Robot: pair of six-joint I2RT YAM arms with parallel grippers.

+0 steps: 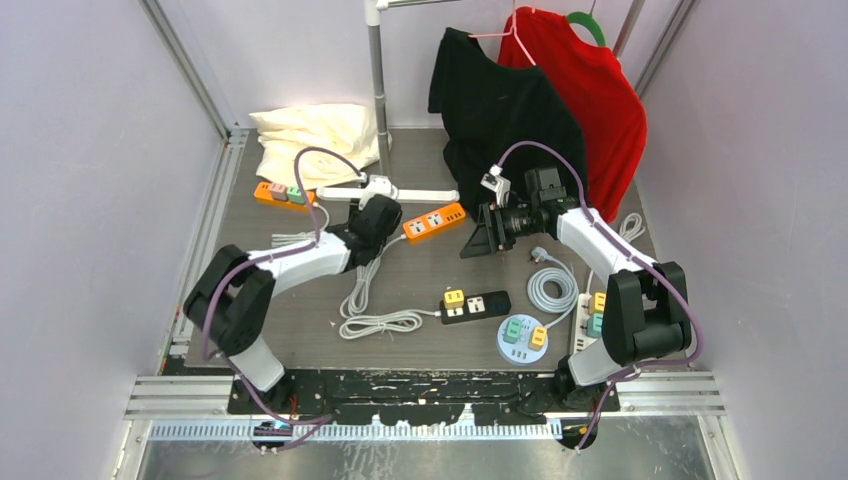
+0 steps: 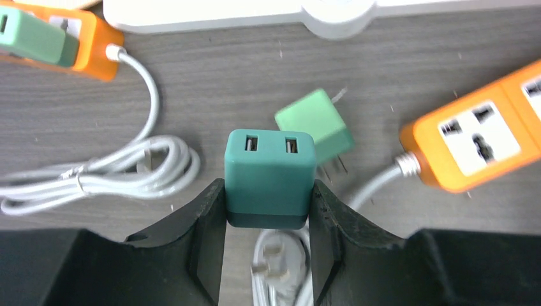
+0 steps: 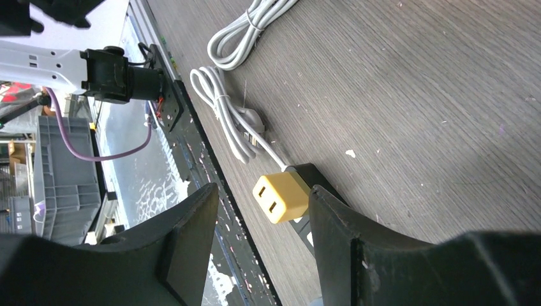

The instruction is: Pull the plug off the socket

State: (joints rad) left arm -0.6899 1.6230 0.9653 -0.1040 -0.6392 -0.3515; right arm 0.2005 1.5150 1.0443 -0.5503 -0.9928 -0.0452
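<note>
Left hand (image 2: 268, 197) grips the teal plug (image 2: 270, 167); light-green plug (image 2: 314, 123) just beyond, orange power strip (image 2: 475, 143) beside. Right hand (image 3: 261, 194) gapes empty above the tabletop (image 3: 446, 95).

The teal USB charger (image 2: 270, 172) is of smooth plastic with a soft sheen. The left gripper's fingers (image 2: 203, 242) are matt black plastic. The table (image 2: 255, 83) looks like grey wood grain, matt and a little rough. The orange power strip (image 2: 472, 140) is glossy plastic; the red shirt (image 1: 590, 90) is cloth.

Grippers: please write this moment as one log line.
left gripper: shut on teal plug | right gripper: open, empty | yellow plug: in black strip
</note>
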